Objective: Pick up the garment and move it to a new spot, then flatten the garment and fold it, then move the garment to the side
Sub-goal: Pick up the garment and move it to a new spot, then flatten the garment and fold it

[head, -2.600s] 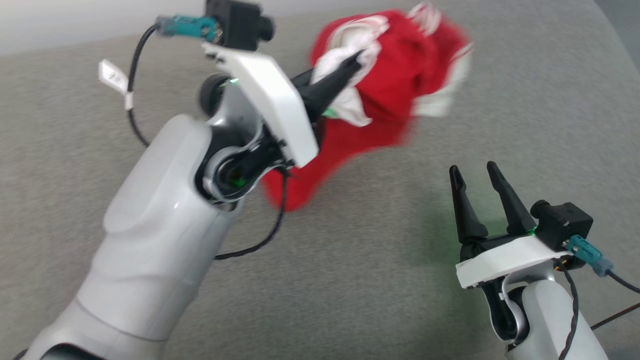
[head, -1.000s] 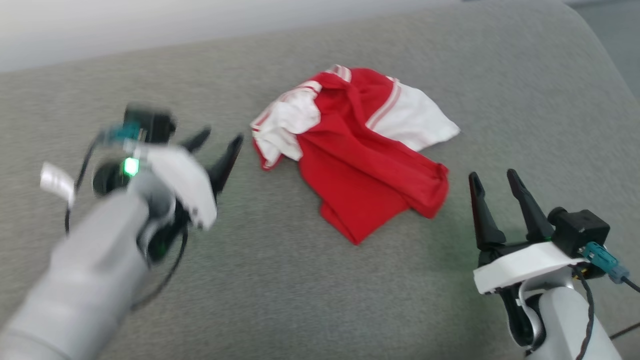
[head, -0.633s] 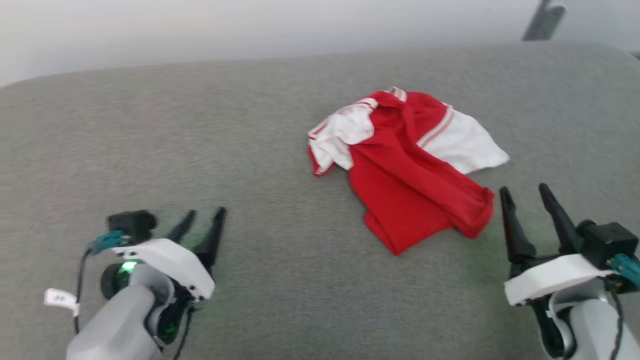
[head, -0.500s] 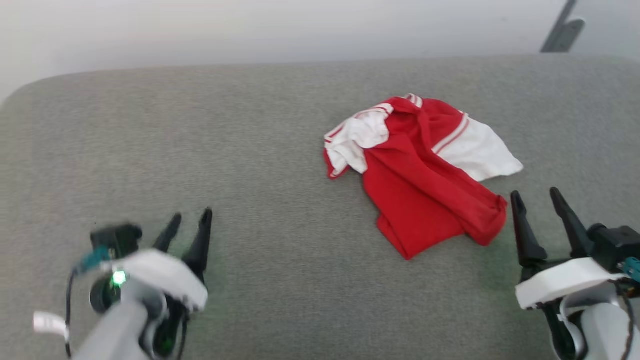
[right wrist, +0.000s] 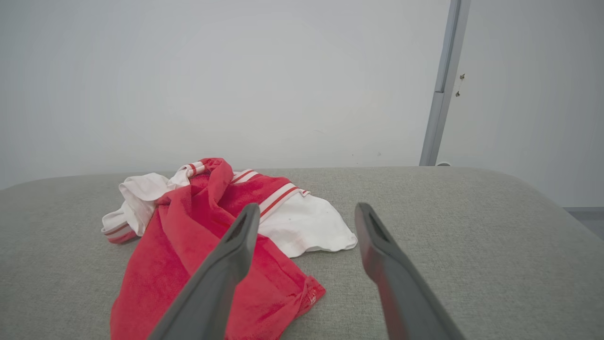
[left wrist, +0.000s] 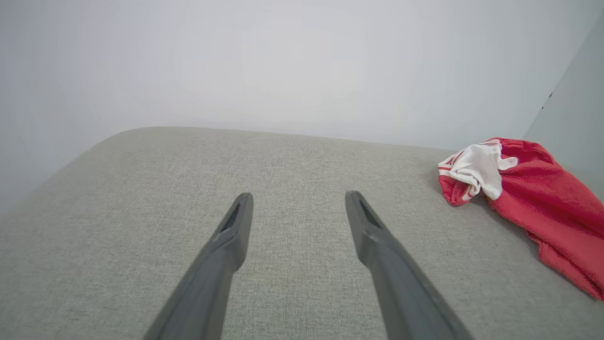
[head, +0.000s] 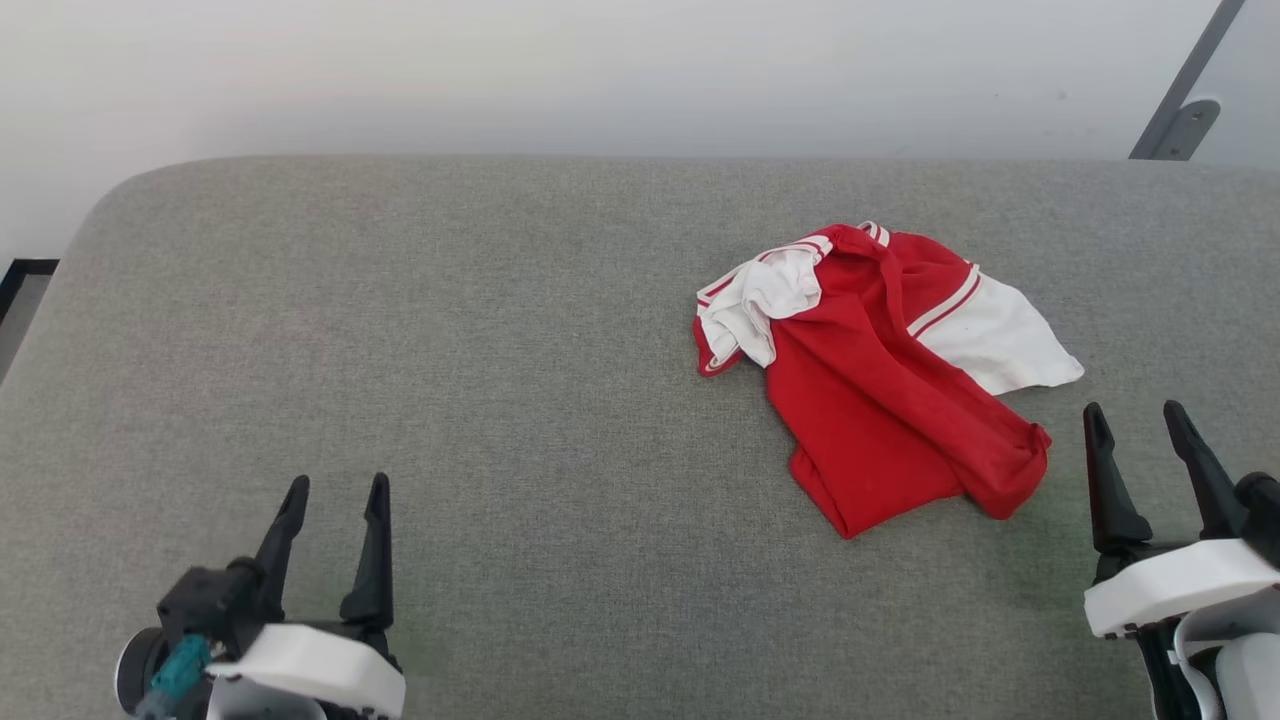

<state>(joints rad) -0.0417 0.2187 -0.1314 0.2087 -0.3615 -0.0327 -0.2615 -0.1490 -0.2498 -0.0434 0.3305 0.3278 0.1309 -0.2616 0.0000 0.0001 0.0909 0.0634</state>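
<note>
The garment [head: 880, 400] lies crumpled on the right half of the surface [head: 450, 330], nearer the far edge than the near one and short of the right edge. Its red body runs in a rumpled band toward the near right. A white sleeve end [head: 1000, 340] fans out flat on the right, and white inner fabric [head: 765, 300] is bunched at its left.

It looks light, limp and not slippery, so it should drape and bunch when lifted rather than hold any shape. The flat sleeve end or the thick near-right corner of the red cloth seem the easiest places to pinch. Taking two well-separated edge points would help spread it.

The right end effector [head: 1132, 408] stands just beside that near-right corner, apart from the cloth, released and holding nothing. The left end effector [head: 338, 482] sits near the near-left corner, well apart from the cloth, likewise released.

The second sleeve and the neckline cannot be made out among the folds, nor which side faces up. In the right wrist view one finger covers part of the red cloth.
</note>
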